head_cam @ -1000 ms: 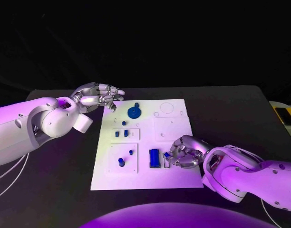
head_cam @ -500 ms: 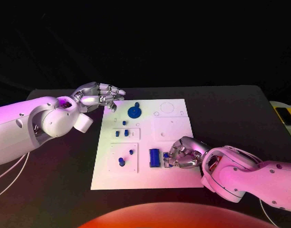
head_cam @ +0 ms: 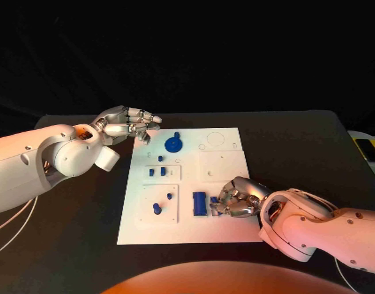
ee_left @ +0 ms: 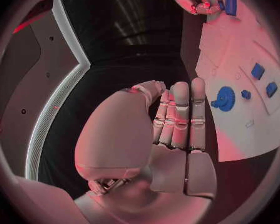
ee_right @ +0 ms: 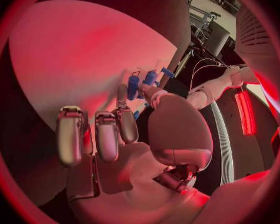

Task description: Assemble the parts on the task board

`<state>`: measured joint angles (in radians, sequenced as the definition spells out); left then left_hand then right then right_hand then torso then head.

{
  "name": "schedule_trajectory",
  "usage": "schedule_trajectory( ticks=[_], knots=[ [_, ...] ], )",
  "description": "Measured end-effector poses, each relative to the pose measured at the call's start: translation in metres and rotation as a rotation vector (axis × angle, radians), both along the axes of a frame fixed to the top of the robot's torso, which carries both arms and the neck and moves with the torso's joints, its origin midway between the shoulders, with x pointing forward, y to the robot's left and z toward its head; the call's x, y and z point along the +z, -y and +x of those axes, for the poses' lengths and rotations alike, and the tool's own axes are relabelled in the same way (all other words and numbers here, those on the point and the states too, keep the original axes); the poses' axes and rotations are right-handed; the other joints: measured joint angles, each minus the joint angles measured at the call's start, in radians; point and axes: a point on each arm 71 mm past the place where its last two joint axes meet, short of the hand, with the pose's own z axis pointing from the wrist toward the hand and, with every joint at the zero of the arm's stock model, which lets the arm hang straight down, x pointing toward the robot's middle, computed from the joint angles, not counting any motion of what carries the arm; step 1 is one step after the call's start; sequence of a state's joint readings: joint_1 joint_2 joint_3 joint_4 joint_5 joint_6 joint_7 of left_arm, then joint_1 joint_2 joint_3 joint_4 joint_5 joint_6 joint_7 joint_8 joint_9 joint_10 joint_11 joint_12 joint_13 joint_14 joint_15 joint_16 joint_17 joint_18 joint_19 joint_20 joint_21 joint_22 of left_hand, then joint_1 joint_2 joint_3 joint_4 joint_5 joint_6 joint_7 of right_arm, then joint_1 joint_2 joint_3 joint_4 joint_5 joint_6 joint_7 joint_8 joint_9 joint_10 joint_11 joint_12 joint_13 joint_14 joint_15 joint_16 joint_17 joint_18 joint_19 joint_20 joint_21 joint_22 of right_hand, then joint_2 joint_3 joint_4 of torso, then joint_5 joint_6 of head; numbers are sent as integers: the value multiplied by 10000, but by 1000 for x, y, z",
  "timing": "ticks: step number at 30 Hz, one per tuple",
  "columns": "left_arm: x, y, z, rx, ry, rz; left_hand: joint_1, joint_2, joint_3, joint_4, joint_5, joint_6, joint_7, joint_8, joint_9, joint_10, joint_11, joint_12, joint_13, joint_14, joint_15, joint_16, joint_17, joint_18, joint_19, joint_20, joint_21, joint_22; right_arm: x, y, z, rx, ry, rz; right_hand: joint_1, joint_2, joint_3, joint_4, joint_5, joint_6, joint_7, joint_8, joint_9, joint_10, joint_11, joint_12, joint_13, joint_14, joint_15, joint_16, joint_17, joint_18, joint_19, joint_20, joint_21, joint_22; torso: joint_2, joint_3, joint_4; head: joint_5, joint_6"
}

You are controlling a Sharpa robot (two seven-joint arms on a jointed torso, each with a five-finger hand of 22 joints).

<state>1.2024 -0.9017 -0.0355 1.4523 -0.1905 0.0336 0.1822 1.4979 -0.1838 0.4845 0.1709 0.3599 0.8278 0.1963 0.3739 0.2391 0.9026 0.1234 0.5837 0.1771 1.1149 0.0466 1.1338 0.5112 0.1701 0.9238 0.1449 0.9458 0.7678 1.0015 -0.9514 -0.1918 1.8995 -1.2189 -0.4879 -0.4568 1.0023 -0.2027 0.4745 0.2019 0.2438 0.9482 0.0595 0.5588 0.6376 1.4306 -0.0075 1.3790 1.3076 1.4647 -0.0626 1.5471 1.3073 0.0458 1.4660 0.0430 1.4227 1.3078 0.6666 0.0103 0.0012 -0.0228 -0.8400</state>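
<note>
Since a second ago, my right hand (head_cam: 237,197) has crept slightly down the board (head_cam: 223,229), staying at the small blue piece (head_cam: 215,201) beside the tall blue block (head_cam: 200,203); my left hand (head_cam: 127,124) has held its place. Fingers of the right hand curl over that small piece at the board's near right part, and I cannot tell from the head view whether they pinch it or only touch it. From the right wrist, the fingers (ee_right: 105,134) lie bent over the white board (ee_right: 65,55), with blue parts (ee_right: 142,81) just past the fingertips.

Left hand hovers by the board's far left corner, fingers drawn together with nothing in them; the left wrist view shows them (ee_left: 180,112) side by side, straight and part open, above the black table (ee_left: 109,84).

On the board, the blue gear (head_cam: 173,144) sits near the far edge, two small blue pieces (head_cam: 155,172) stand in the middle left panel, and a round blue part (head_cam: 157,209) lies in the near left panel.
</note>
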Motion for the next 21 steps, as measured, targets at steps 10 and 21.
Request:
schedule_trajectory(
  ticks=[10,21],
  knots=[
    [0,-1,0,10,-2,28,0,0,0,0,0,0,0,0,1,0,0,0,0,0,0,0,0,0,0,0,0,11,0,0,0,31,17,-16,-156,-157,-1098,849,-618,5,-5,-20,-24,0,0,48,-1,0,0,0,0,-1,0,0,0,2,4,5,-1,12,-6],
    [0,-1,0,12,0,72,0,0,28,-28,0,0,0,0,2,0,0,0,-9,0,0,0,-7,0,0,0,39,21,3,2,-4,92,90,9,-209,-207,-1829,904,-932,5,-6,-29,-37,37,-37,99,-1,38,-38,0,0,0,0,0,-36,1,11,6,-6,27,-33]
  ],
)
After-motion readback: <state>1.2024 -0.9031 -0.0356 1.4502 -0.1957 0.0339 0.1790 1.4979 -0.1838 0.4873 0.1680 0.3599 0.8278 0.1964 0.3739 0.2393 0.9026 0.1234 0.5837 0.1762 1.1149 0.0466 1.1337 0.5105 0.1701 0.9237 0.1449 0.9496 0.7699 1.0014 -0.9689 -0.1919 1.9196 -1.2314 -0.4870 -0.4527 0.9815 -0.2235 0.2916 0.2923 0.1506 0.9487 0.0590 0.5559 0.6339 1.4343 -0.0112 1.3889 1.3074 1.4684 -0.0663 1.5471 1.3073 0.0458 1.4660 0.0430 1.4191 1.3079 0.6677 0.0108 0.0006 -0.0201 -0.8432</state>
